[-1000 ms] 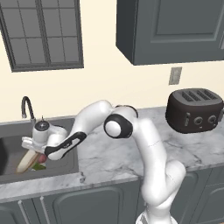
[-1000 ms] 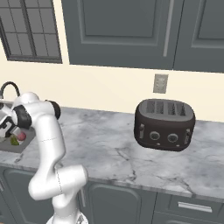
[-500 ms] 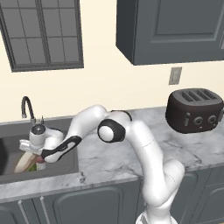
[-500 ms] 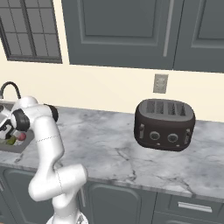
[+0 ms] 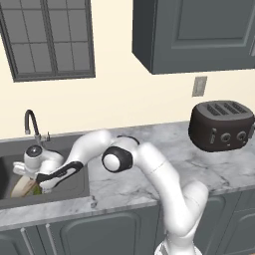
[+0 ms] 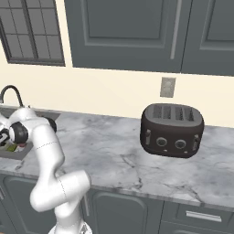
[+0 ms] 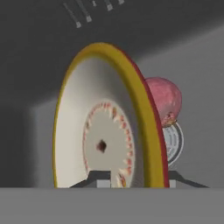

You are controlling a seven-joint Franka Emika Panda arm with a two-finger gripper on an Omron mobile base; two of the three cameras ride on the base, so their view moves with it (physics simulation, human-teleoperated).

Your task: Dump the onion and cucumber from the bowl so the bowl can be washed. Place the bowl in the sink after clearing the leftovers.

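Bowl first: the wide, shallow cream bowl with the mustard-yellow, red-edged rim is standing on edge right in front of the jaws, its rim rising from between the two dark finger tips in the hand view. The jaws are sitting at either side of the rim's lowest part and appear to be pinching it, though the actual contact is lying at the picture's bottom edge, so the grip is a judgement. The bowl's cream inside is facing left in that view and looking bare of food.

Just behind the rim, the small round reddish-purple onion is lying on the floor of the large rectangular dark grey sink, touching or just beside the round metal drain. A dark green shape in the basin may be the cucumber; it is too small to be sure.

Seen from the left base, the bowl is tilting low inside the basin, under the curved black gooseneck faucet. The coming move is turning on this: the bowl's flat axis is standing nearly upright, so it needs laying down beside the onion, not onto it.
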